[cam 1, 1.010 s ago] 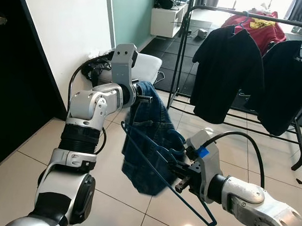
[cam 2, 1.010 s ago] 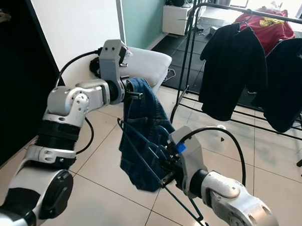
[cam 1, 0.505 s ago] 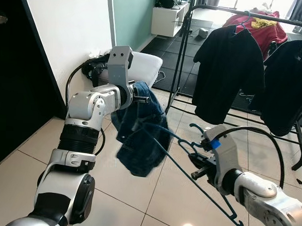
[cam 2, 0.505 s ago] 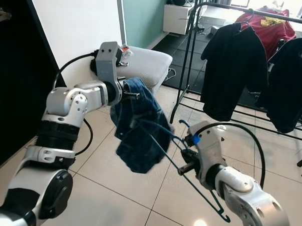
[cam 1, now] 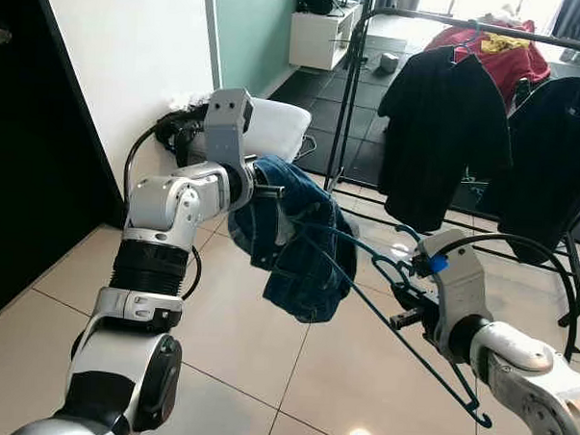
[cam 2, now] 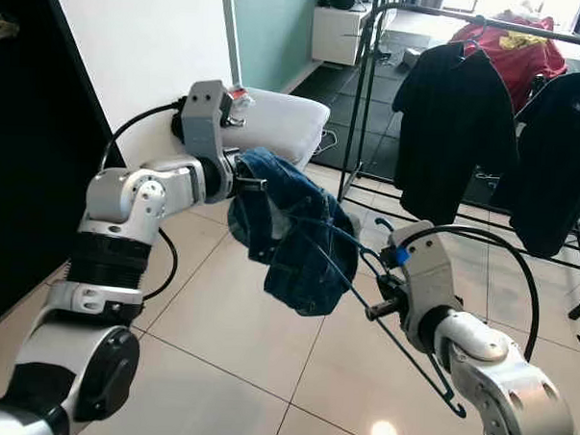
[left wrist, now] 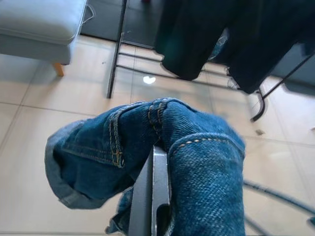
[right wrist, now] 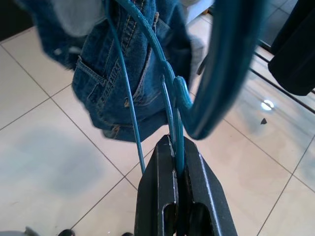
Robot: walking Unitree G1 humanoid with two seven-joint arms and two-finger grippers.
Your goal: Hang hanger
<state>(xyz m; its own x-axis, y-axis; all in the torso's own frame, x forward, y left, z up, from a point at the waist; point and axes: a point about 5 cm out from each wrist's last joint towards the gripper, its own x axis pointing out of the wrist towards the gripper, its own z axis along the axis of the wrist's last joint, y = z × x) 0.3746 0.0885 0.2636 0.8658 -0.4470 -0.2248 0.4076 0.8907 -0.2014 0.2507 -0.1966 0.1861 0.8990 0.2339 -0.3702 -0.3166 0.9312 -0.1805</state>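
At frame centre, the left gripper (cam 1: 268,188) pinches blue jeans (cam 1: 294,247); lower right, the right gripper (right wrist: 176,147) is clamped on the teal hanger (cam 1: 401,314) held in front of them.

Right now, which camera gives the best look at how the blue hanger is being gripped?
The right wrist view: the right gripper is shut on the blue hanger near its hook, seen close up. Both eye views show the whole hanger reaching across the jeans. The left wrist view shows a blurred piece beyond the denim.
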